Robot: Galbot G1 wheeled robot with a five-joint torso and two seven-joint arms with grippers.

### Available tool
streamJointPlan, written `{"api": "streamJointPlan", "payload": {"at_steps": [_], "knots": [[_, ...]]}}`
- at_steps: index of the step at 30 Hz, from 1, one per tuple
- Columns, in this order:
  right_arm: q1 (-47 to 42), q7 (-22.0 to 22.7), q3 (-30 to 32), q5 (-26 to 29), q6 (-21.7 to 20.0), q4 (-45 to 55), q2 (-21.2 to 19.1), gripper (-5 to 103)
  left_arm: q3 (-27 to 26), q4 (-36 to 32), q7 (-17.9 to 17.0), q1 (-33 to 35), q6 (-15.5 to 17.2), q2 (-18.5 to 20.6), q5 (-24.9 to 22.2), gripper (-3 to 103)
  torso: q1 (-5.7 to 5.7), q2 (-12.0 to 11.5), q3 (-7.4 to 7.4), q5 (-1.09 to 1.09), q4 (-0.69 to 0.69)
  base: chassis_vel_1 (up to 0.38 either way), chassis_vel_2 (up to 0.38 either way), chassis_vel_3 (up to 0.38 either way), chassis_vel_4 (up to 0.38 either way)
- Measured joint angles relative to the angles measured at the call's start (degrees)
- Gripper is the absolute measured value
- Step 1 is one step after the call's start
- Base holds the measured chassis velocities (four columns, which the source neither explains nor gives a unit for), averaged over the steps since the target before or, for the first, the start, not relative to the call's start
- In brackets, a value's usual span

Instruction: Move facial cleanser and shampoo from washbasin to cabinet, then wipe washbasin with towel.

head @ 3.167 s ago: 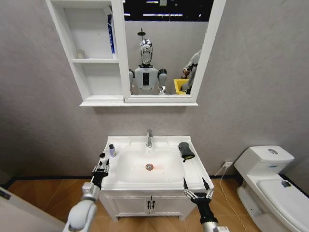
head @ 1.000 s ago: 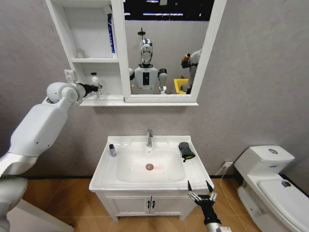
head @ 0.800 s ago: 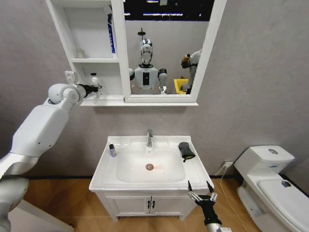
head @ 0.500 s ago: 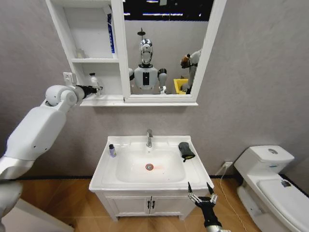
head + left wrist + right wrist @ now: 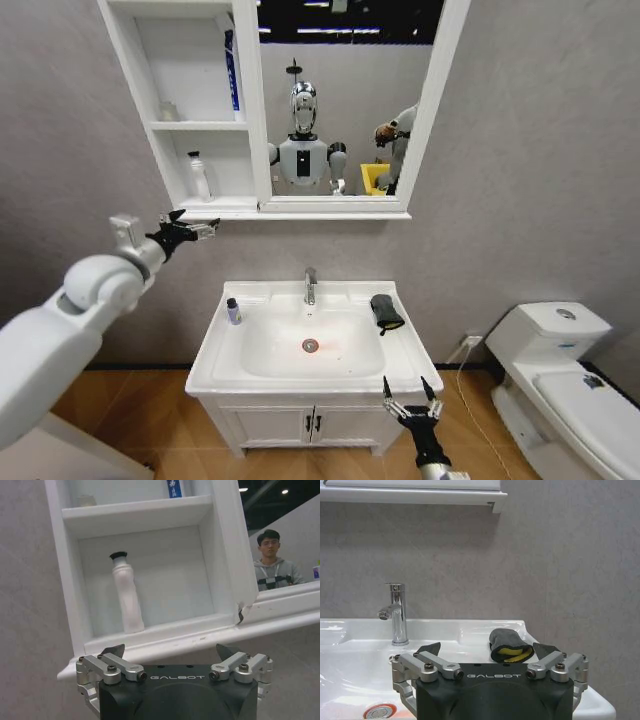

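A slim white bottle with a black cap stands upright on the lowest shelf of the cabinet, near the shelf's back wall; any label on it is too faint to read. On the shelf above, a blue tube or bottle sits against the mirror-side wall, its top cut off in the left wrist view, and a small pale object beside the far wall is too indistinct to identify.

The left gripper hangs in the air just below and in front of the cabinet's bottom edge, its fingers spread wide and holding nothing, apart from the white bottle.

Below, the white washbasin has a chrome faucet at the back and a red-ringed drain in the bowl. A small dark-capped bottle stands on the basin's left ledge. The dark towel lies bunched on the right ledge, with something yellow showing in its folds in the right wrist view.

The right gripper waits low in front of the basin's right front corner, fingers spread wide and empty.
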Motion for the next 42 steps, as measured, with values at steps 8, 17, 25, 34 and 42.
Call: {"api": "streamJointPlan", "payload": {"at_steps": [8,17,25,34,42], "knots": [[0.2,0.4,0.7,0.9,0.1,-0.2,-0.5,100,-0.7,7.9,4.5,14.9,-6.7,-16.3,16.8,100,0.00,0.0,0.01,-0.01,0.00,0.000,0.000,0.000,0.000],[0.7,0.5,1.1,1.4,-0.8,0.0,-0.5,100,0.3,21.8,8.7,15.8,-12.7,-24.1,25.2,100,0.01,0.0,0.01,0.00,0.00,0.000,0.000,0.000,0.000],[1.5,0.5,1.5,1.5,-1.4,-0.1,-1.0,100,0.5,29.6,10.1,12.7,-15.2,-26.6,26.8,100,0.01,0.0,0.01,0.01,0.01,0.000,0.000,0.000,0.000],[1.3,0.5,1.7,1.2,-1.5,-0.4,-1.1,100,-0.3,39.5,12.4,9.3,-18.3,-30.3,28.2,100,0.01,0.0,0.01,0.00,0.02,0.000,0.000,0.000,0.000],[0.9,0.6,2.1,1.2,-1.1,-0.9,-1.0,100,-0.8,40.7,14.0,8.2,-17.9,-31.8,27.7,92,0.01,0.0,0.00,-0.02,0.00,0.000,0.000,0.000,0.000]]}}
